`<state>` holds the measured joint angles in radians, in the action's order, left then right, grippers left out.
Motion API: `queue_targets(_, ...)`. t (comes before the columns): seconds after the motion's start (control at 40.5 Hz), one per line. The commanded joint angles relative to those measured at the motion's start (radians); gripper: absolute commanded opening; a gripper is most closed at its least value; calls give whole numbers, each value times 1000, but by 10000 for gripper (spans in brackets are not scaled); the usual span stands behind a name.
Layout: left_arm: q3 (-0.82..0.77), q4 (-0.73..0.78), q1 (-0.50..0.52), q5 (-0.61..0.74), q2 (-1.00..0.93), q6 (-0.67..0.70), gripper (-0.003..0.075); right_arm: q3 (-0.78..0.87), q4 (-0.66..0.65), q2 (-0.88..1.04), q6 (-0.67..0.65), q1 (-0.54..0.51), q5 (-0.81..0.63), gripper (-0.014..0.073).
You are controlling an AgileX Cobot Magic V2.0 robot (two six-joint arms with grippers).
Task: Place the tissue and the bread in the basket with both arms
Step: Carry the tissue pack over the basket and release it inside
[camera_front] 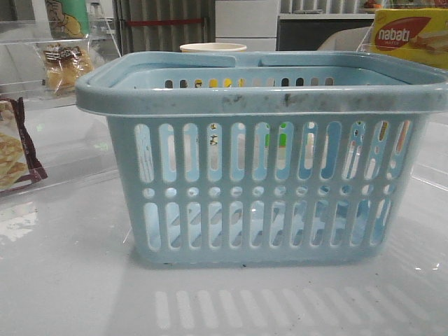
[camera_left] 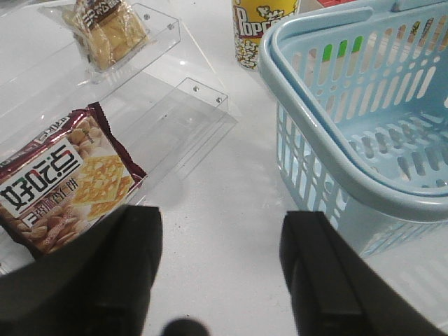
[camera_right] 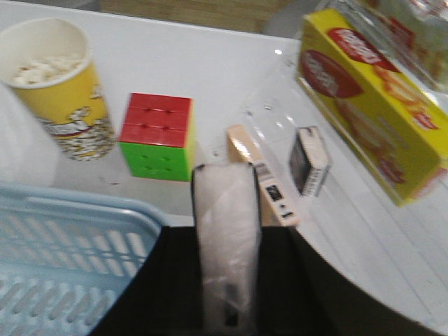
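The light-blue basket [camera_front: 266,99] fills the middle of the front view, and neither gripper shows there. My left gripper [camera_left: 220,224] is open over bare table, between the maroon packet and the basket's wall [camera_left: 308,161]. The bread [camera_left: 105,31] lies in its clear bag on an acrylic shelf beyond that gripper; the front view has the bread [camera_front: 63,64] at the far left. My right gripper [camera_right: 225,234] is shut on the tissue [camera_right: 225,210], a slim pack with dark edges and a pale glossy face. It is held upright just beside the basket's rim [camera_right: 77,206].
A maroon-edged pastry packet [camera_left: 63,182] lies on the lower acrylic shelf [camera_left: 182,119]. A popcorn cup [camera_right: 59,91], a colour cube [camera_right: 155,136], a beige box [camera_right: 262,175] and a small dark box [camera_right: 308,161] stand behind the basket. The yellow nabati box [camera_right: 371,98] sits on the right.
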<state>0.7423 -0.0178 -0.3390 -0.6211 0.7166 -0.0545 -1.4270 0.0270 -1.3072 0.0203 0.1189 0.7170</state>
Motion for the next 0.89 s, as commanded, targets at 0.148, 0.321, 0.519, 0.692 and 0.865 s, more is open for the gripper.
queue_targets(0.148,27,-1,-8,80,2,0,434,-33,32,21,7,205,-58,202)
queue_targets(0.321,27,-1,-8,80,2,0,434,0,72,-38,7,278,-65,202)
queue_targets(0.519,27,-1,-8,80,2,0,434,59,113,-133,7,285,-66,223)
queue_targets(0.692,24,-1,-8,80,2,0,434,63,113,-206,7,285,-72,463)
queue_targets(0.865,24,-1,-8,77,2,0,434,63,105,-200,8,285,-86,596)
